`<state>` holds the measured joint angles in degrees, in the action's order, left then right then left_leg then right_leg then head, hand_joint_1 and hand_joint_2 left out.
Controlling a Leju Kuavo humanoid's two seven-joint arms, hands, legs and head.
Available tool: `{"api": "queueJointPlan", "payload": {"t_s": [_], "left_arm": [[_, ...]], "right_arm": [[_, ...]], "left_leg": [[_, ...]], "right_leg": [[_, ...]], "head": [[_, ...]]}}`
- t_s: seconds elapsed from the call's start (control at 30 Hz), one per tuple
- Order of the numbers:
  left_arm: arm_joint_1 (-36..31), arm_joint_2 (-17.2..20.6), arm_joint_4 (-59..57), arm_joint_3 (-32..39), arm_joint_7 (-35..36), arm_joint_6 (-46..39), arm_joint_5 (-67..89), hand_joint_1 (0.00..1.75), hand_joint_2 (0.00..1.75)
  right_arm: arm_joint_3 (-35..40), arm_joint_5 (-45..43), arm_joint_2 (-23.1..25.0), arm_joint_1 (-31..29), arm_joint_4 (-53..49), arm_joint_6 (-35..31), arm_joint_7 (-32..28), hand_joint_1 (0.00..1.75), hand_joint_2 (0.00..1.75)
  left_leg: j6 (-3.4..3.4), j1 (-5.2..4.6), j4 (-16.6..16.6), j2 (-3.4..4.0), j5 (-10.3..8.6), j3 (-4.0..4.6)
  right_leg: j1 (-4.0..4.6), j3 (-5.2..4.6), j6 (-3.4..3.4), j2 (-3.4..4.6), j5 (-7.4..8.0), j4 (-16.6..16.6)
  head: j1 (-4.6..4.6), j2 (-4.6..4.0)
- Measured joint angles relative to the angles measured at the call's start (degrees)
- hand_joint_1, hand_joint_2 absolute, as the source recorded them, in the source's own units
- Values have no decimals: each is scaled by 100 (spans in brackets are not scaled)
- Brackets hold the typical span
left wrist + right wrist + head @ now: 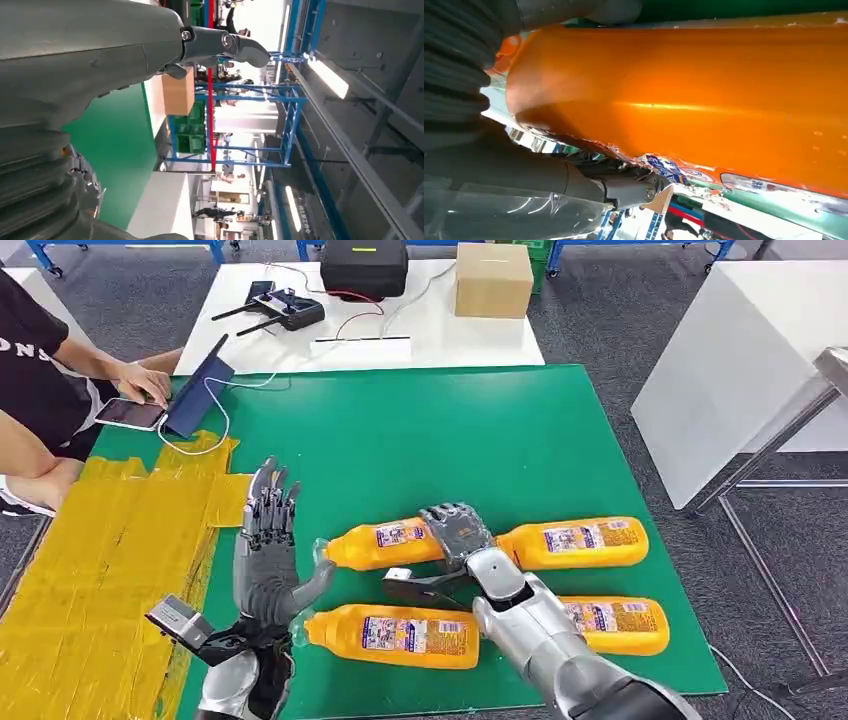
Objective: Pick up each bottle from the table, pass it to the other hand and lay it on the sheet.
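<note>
Four orange bottles lie on the green mat (400, 430). My right hand (458, 532) grips the base end of the near-left upper bottle (385, 543), whose cap points toward my left hand; that bottle's orange body (684, 100) sits against the right hand's thumb (624, 187). My left hand (268, 540) is open with its fingers upright, its thumb close to the bottle's cap and nothing in it. The left hand (100, 60) shows close up over the mat. Another bottle (575, 542) lies to the right, and two more (395, 635) (615, 625) lie nearer me. The yellow sheet (110, 550) covers the table's left part.
A person at the far left touches a tablet (130, 412) beside the sheet. On the white table behind stand a cardboard box (493, 280), a black case (364, 265) and a remote controller (290, 310). A white table (730, 370) stands to the right.
</note>
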<state>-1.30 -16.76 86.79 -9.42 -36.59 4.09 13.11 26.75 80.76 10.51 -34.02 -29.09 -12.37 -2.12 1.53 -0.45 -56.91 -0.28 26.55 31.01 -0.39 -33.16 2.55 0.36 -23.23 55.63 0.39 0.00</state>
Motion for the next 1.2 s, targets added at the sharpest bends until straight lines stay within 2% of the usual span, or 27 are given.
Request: {"api": "queueJointPlan", "payload": {"t_s": [0.27, 0.83, 0.87, 0.93, 1.03, 1.2], "left_arm": [[0, 0, -2, 0, -79, 76, -74, 0, 175], [0, 0, -2, 0, -79, 81, -81, 0, 175], [0, 0, -2, 0, -79, 81, -81, 0, 175], [0, 0, -2, 0, -79, 81, -81, 0, 175], [1, 0, -2, 0, -79, 81, -83, 0, 175], [47, 0, 7, 2, -81, 79, -92, 0, 175]], "right_arm": [[105, -7, -2, -111, 170, 96, -282, 136, 175], [164, -18, -2, -139, 278, 72, -304, 136, 175], [164, -18, -2, -139, 280, 72, -306, 138, 175], [164, -18, -2, -140, 282, 72, -306, 173, 175], [164, -42, -2, -141, 286, -71, -328, 175, 175], [155, -332, 31, 149, -6, -1037, -337, 175, 175]], "left_leg": [[0, 0, 0, 1, 0, -3], [0, 0, 0, 1, 0, -3], [0, 0, 0, 1, 0, -3], [0, 0, 0, 1, 0, -3], [0, 0, 0, 1, 0, -3], [0, 1, 0, 0, 0, 3]], "right_leg": [[1, 1, 0, 0, 0, 0], [1, 1, 0, 0, 0, 0], [0, 1, 0, 0, 0, 0], [1, 1, 0, 0, 0, 0], [1, 1, 0, 0, 0, 0], [1, -3, 0, 0, 0, 1]], "head": [[-2, 0], [-2, 0], [-2, 0], [-2, 0], [-2, 0], [-2, 0]]}}
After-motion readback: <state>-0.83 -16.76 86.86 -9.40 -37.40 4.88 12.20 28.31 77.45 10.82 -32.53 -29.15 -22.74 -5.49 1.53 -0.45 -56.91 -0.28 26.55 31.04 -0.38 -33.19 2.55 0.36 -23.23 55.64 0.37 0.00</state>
